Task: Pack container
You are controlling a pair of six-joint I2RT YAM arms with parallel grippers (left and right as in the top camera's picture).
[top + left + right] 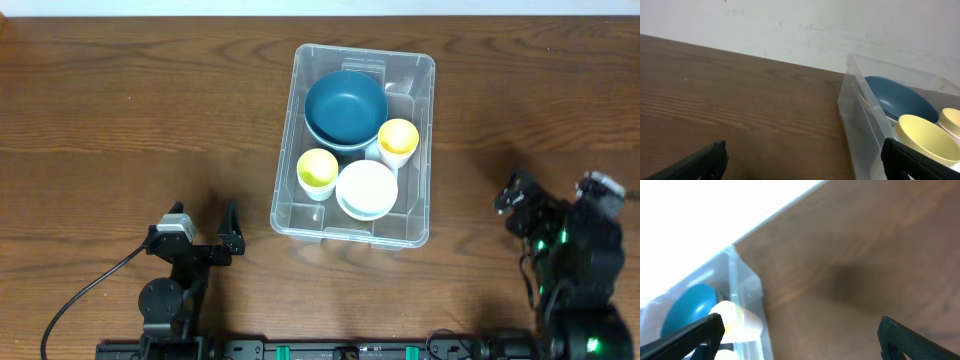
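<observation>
The clear plastic container (284, 185) stands in the middle of the wooden table. Inside it lie a dark blue bowl (345, 108), a white bowl (366, 188) and two yellow cups (398, 140) (318, 170). My left gripper (205, 215) is open and empty, raised at the front left, apart from the container. In its wrist view the gripper (804, 150) faces bare wood, with the container wall (860, 115) and blue bowl (900, 102) to the right. My right gripper (557, 190) is open and empty at the front right; its wrist view (801, 327) shows the container corner (747, 290) on the left.
Bare brown table surface (120, 120) spreads on both sides of the container. A white wall (790, 25) rises behind the table's far edge. The arm bases and a black rail (330, 350) run along the front edge, with a cable (85, 295) at the left.
</observation>
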